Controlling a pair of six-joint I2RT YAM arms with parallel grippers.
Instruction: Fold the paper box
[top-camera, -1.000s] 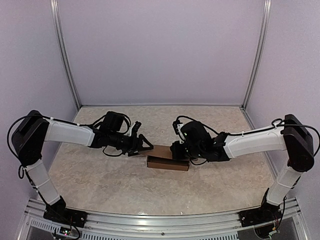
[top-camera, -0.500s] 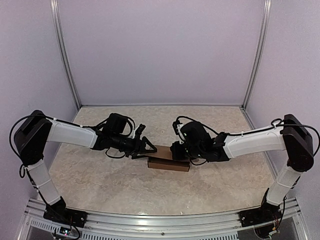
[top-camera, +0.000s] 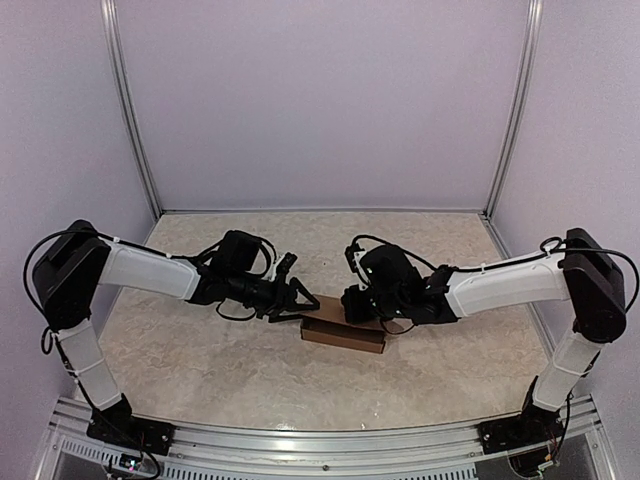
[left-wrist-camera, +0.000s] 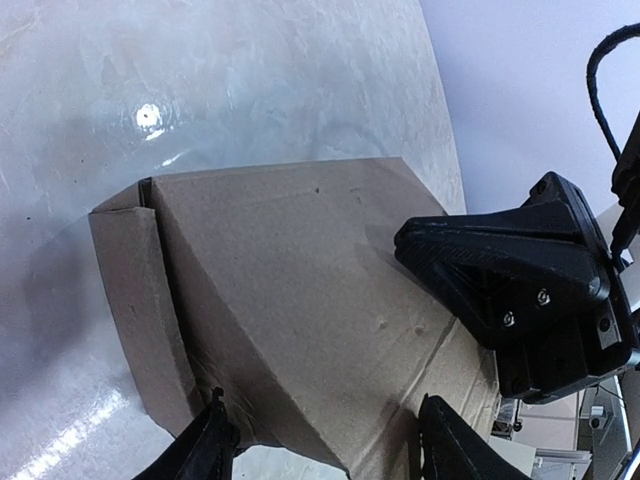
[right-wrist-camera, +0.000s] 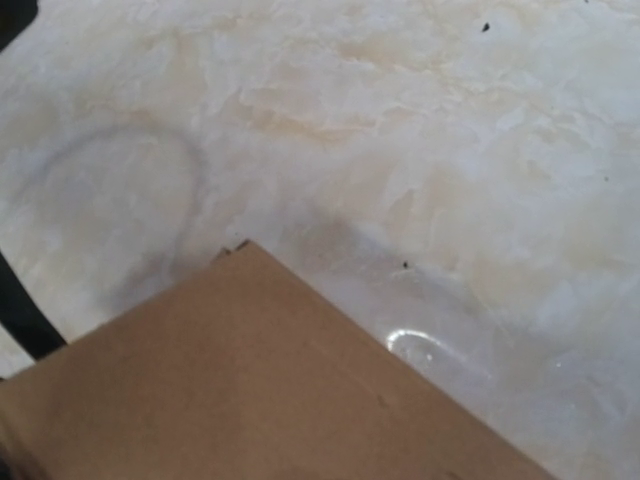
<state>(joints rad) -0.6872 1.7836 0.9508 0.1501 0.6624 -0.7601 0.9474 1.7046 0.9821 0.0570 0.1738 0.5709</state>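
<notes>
My left gripper (left-wrist-camera: 320, 425) had its jaws spread wide, one finger (left-wrist-camera: 205, 455) to each side of the near edge of the paper box (left-wrist-camera: 290, 290). The box lay just ahead of the tips and partly between them. Neither pad looked pressed against the cardboard, though the tips sat at the very bottom of the wrist view, so I could not be sure of contact.

The box stood partly folded on the marbled table (top-camera: 200, 350), its top panel slanting over an open gap. Its short end wall was turned to the left of my left jaws, and a narrow flap seam showed at the far corner.

Beyond my left jaws and to their right, my right gripper (top-camera: 352, 305) rested on the top panel of the box, its black finger touching the cardboard towards the far end. In the right wrist view a plain brown panel filled the lower part beneath those jaws, with bare table past its corner. That view gave me no clear sight of the fingers, so I could not tell whether my right jaws were apart or together.
</notes>
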